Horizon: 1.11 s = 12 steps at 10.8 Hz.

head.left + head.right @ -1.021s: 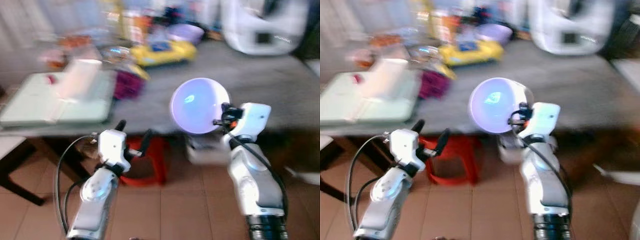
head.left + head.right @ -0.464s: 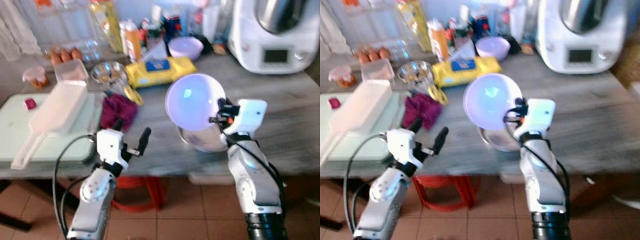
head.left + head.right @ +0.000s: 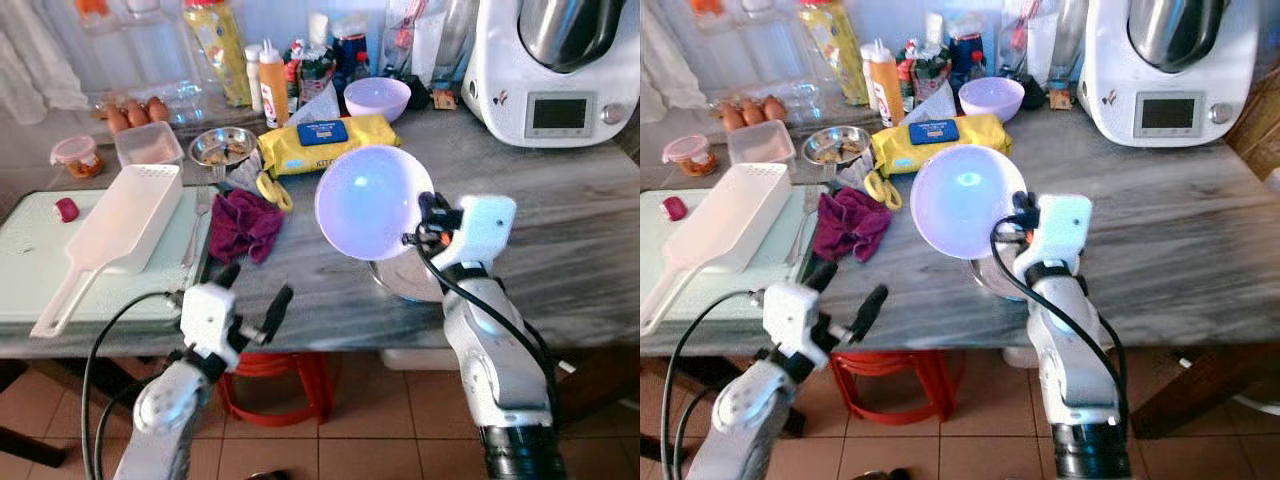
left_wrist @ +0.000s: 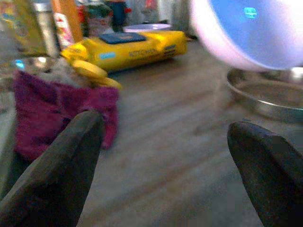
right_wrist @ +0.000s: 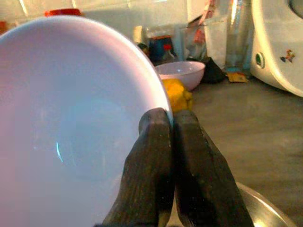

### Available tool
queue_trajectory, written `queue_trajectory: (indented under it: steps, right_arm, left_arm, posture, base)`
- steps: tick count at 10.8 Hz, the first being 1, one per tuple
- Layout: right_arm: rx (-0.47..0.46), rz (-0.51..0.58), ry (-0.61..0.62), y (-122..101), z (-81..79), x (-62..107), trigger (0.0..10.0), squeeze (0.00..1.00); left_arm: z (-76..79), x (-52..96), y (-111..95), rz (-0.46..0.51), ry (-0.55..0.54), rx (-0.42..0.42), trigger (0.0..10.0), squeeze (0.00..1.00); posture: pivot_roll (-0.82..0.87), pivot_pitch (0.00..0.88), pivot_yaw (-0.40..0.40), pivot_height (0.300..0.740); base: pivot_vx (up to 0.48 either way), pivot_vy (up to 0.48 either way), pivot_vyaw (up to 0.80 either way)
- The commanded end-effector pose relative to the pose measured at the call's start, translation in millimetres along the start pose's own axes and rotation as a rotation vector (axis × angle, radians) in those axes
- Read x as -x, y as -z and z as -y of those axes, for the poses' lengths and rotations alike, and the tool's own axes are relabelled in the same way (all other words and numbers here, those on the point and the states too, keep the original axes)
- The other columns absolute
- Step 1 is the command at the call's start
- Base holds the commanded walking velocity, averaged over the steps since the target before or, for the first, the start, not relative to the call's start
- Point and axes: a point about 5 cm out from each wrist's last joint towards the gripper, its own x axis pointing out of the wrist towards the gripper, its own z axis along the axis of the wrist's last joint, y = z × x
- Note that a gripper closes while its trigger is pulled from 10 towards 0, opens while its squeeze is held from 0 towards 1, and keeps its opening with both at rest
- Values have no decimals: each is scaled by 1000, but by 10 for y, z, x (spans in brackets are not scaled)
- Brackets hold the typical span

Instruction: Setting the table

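Observation:
A pale lilac bowl [image 3: 372, 200] hangs tilted on its side above the grey table [image 3: 560, 250]. My right gripper [image 5: 171, 123] is shut on its rim. Directly under it on the table lies a shallow metal dish [image 3: 400, 283]. My left gripper [image 3: 255, 290] is open and holds nothing. It hovers at the table's front edge, near a crumpled maroon cloth [image 3: 245, 222]. In the left wrist view the cloth [image 4: 52, 109] lies close to one finger, with the metal dish [image 4: 265, 94] farther across the table.
A second lilac bowl [image 3: 377, 97], a yellow packet [image 3: 320, 140], a small metal bowl [image 3: 222, 145] and bottles crowd the back. At the back right stands a white kitchen machine [image 3: 555, 60]. At the left, a white long-handled container [image 3: 110, 225] lies on a pale green board [image 3: 30, 270]. A red stool [image 3: 275, 375] stands under the table.
The whole picture has shifted and sharpened as the camera came up to the table. The right gripper still holds the bowl, now over the metal dish. The left gripper stays open.

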Motion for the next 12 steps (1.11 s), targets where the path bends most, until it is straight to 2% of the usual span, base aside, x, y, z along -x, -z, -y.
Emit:
queue_trajectory:
  steps: [1,3,5,7,8,10,12]
  right_arm:
    - [0,9,-18,-86,-27,-48,10000,0]
    - [-50,-69,-42,-44,-99,-132,10000,0]
    - [-158,-148,-43,0,-147,-198,10000,0]
    - [-185,-210,-26,46,-156,-244,10000,0]
    - [-276,-243,-27,58,-179,-262,10000,0]
    - [-283,-280,-36,89,-210,-277,10000,0]
    - [-341,-312,-75,110,-343,-306,10000,0]
  left_arm:
    - [13,19,-21,-1,27,-3,10000,0]
    - [35,33,11,-19,38,-8,10000,0]
    - [69,36,40,-21,52,-1,10000,0]
    - [66,24,56,-20,58,2,10000,0]
    - [75,15,51,-14,67,7,10000,0]
    - [68,27,44,-18,75,5,10000,0]
    - [57,39,22,-20,82,-2,10000,0]
  posture:
    - [-34,134,54,740]
    - [-38,138,53,740]
    - [-36,138,54,740]
    - [-34,135,54,740]
    - [-35,136,52,740]
    - [-33,134,50,740]
    - [-28,131,49,740]
  base:
    - [0,0,0]
    - [0,0,0]
    - [0,0,0]
    - [0,0,0]
    - [0,0,0]
    - [0,0,0]
    - [0,0,0]
